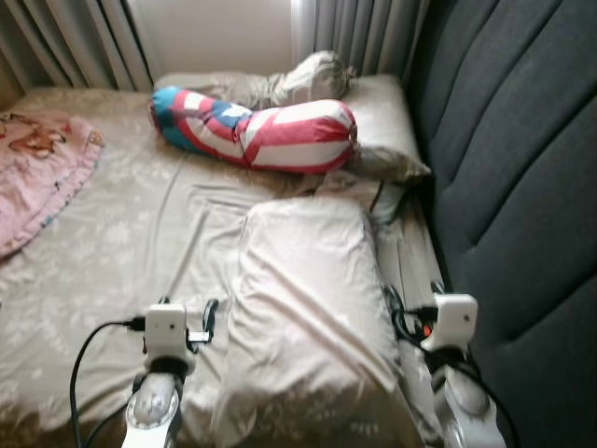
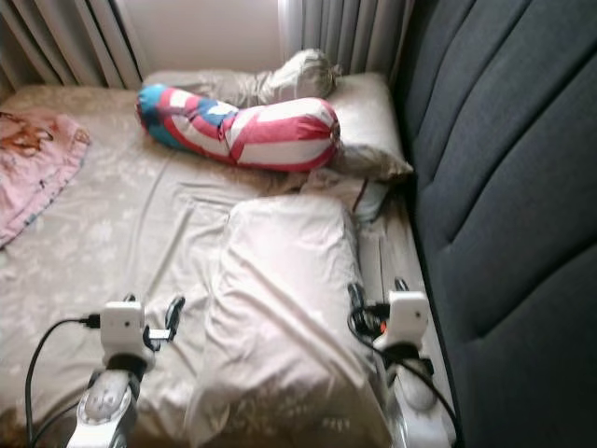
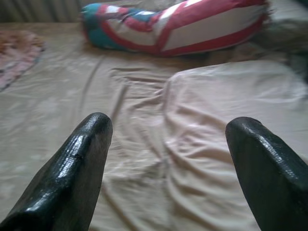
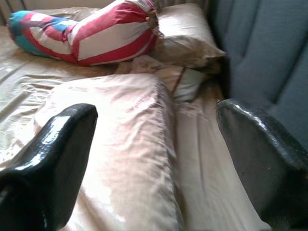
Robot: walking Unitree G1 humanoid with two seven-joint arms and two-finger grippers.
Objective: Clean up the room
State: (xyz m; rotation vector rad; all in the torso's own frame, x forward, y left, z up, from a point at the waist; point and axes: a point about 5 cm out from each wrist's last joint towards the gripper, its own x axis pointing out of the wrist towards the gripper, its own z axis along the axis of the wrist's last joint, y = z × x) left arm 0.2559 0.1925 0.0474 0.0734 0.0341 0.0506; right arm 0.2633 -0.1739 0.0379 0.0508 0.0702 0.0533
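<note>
A large beige satin pillow [image 1: 308,308] lies lengthwise on the bed, at about 12 o'clock from the robot and close in, its near end between the two arms. It looks light, soft and floppy, and the sheen of the cover suggests it will be slippery; a pinch on one corner would probably let it sag and slide, so the better hold is on the two long edges, one claw to each side, biting well into the filling.

The left claw [image 3: 166,168] hovers well above the sheet at the pillow's 9 o'clock side, its fingers [image 3: 72,163] spread wide and holding nothing. The right claw [image 4: 156,159] sits at the pillow's 3 o'clock side, also spread wide and empty, well above the pillow's right edge.

Further up the bed, at 12 o'clock, a red, white and blue striped bolster [image 1: 256,126] lies crosswise, touching a second beige pillow [image 1: 378,126] at 1 o'clock by the headboard. Something small and pale is wedged between the two pillows; it may be a folded cloth, but the view is too soft to tell. A pink patterned blanket [image 1: 37,173] is bunched at 10 o'clock.

The tan floral bedsheet [image 1: 121,252] is rumpled with long creases. A dark grey padded headboard [image 1: 518,187] runs along the 3 o'clock side, and grey curtains [image 1: 359,33] hang behind the bed at 12 o'clock.
</note>
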